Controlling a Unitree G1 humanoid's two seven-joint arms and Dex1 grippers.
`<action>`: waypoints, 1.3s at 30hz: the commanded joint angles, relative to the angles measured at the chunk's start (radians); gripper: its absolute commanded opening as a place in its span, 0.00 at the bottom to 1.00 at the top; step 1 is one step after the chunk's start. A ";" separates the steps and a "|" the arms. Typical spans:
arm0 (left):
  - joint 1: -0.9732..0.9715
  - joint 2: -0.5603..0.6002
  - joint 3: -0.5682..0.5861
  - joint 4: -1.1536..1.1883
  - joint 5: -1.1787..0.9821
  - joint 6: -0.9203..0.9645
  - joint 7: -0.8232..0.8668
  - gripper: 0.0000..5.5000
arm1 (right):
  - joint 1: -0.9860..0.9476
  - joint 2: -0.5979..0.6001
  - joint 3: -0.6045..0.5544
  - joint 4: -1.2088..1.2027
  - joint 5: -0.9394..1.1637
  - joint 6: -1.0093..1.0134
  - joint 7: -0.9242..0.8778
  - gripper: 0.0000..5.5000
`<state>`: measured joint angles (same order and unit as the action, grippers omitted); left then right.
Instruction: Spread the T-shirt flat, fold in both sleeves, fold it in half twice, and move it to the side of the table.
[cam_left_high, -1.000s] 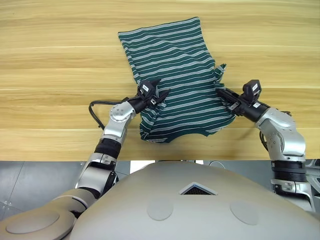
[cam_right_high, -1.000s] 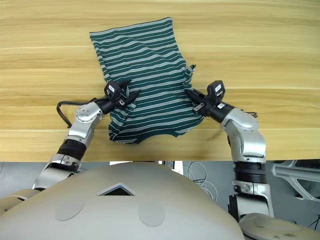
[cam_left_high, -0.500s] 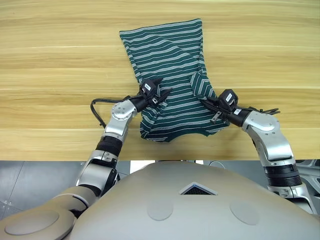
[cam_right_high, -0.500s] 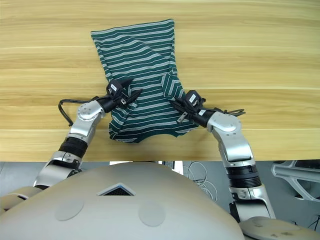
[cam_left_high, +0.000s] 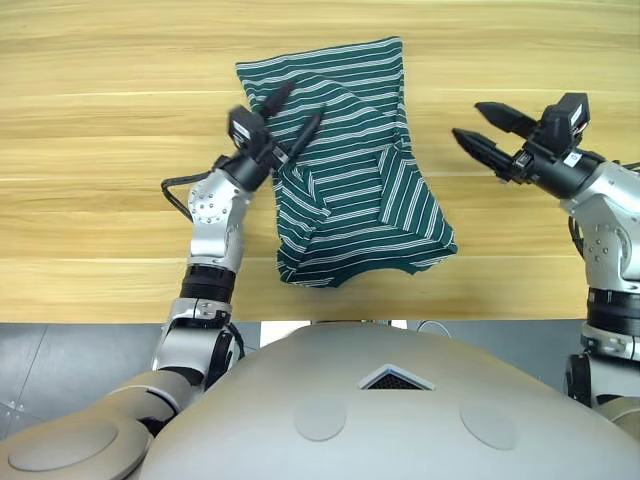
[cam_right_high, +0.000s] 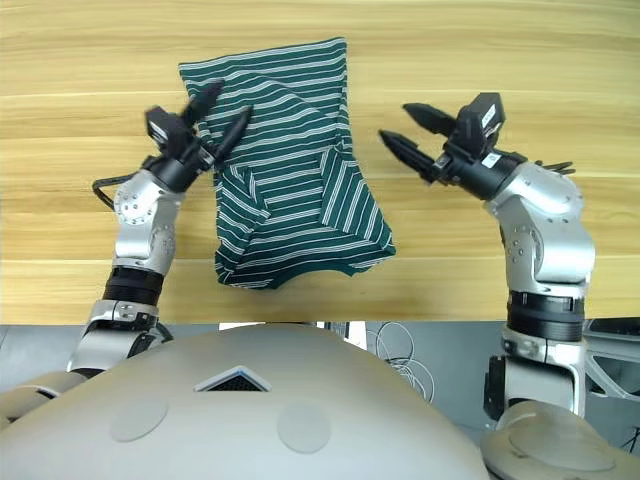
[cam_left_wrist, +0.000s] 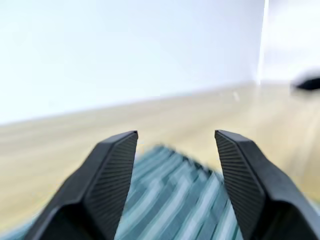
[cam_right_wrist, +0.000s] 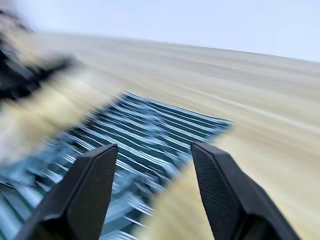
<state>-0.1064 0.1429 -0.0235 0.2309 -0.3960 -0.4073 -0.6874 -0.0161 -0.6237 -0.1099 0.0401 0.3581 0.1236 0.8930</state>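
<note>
The T-shirt (cam_left_high: 345, 170) is dark green with thin white stripes and lies on the wooden table (cam_left_high: 100, 120) spread flat, both sleeves turned in over the body. My left gripper (cam_left_high: 296, 113) hovers open above the shirt's far left part, its fingers (cam_left_wrist: 112, 180) spread with nothing between them. Off the shirt's right side, raised over bare wood, my right gripper (cam_left_high: 485, 130) is open too, and the striped cloth (cam_right_wrist: 145, 135) lies beyond its fingers.
Bare table surrounds the shirt on the left, right and far sides. The table's near edge (cam_left_high: 100, 320) runs just below the shirt's neckline. A black cable (cam_left_high: 175, 190) loops beside my left wrist.
My right gripper let go of the right sleeve, now folded over the body, and pulled back to the right and up. My left gripper lifted and moved toward the shirt's far left.
</note>
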 joint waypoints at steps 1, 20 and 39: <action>0.038 0.079 0.062 -0.058 0.019 -0.044 -0.017 0.50 | -0.122 -0.089 0.093 0.390 -0.253 -0.515 0.075 0.50; 0.635 0.538 0.159 -0.045 0.679 -0.396 0.083 0.68 | -0.162 -0.138 0.432 0.796 -0.323 -1.080 0.366 0.79; 0.448 0.625 -0.150 -0.117 0.931 -0.404 0.133 0.68 | -0.272 -0.064 0.586 0.804 -0.390 -1.178 0.388 0.56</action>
<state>0.3295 0.7458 -0.1282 0.1119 0.4748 -0.8293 -0.5318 -0.3180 -0.6610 0.4329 0.8578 -0.0277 -1.0670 1.2002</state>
